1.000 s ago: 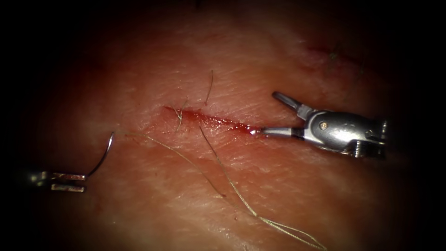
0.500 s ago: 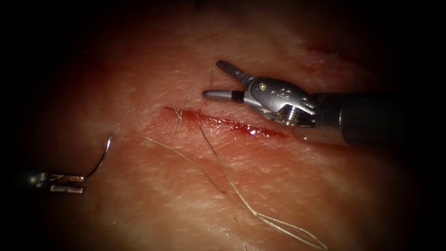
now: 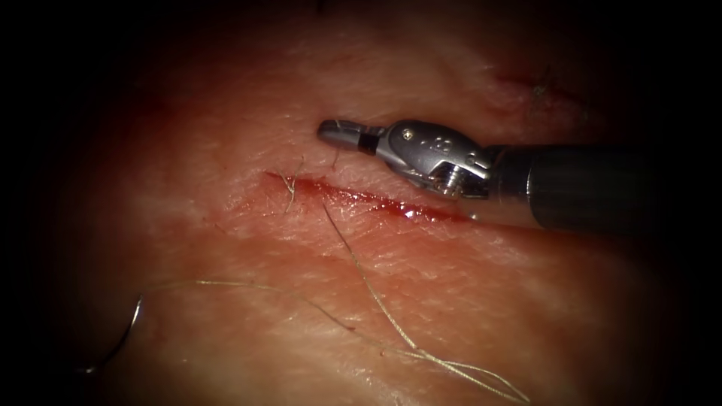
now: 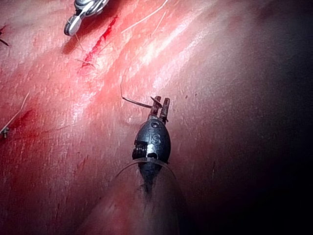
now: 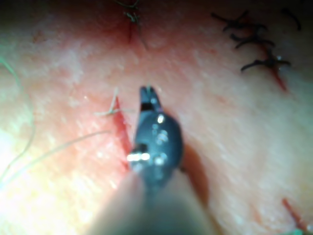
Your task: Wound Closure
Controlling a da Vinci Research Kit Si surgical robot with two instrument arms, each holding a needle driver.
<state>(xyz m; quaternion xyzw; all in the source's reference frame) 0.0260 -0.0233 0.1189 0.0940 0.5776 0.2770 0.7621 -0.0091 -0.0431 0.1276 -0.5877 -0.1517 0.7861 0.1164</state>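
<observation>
The cut (image 3: pixel 361 197) runs across the tissue (image 3: pixel 451 301) with red fluid along it. My right tool (image 3: pixel 331 130) lies just above the cut's left part, jaws shut on a short thread end (image 3: pixel 335 156) that rises from the tissue there. In its own wrist view the right tool (image 5: pixel 146 93) sits beside the cut (image 5: pixel 120 125). My left tool (image 4: pixel 160 104) is shut on the curved needle (image 4: pixel 137 102) near one end. The needle (image 3: pixel 124 338) hangs free of the tissue, far left of the cut and below it. Pale thread (image 3: pixel 226 284) trails from it across the tissue.
More thread (image 3: pixel 391 331) lies looped on the tissue below the cut, running toward the lower right. An older closed cut (image 3: pixel 538 90) sits at the upper right. Dark stitches (image 5: pixel 254 44) close other cuts in the right wrist view.
The right tool moved from the cut's right end to above its left part, then shut its open jaws. The left tool carried the needle down and left, drawing thread after it.
</observation>
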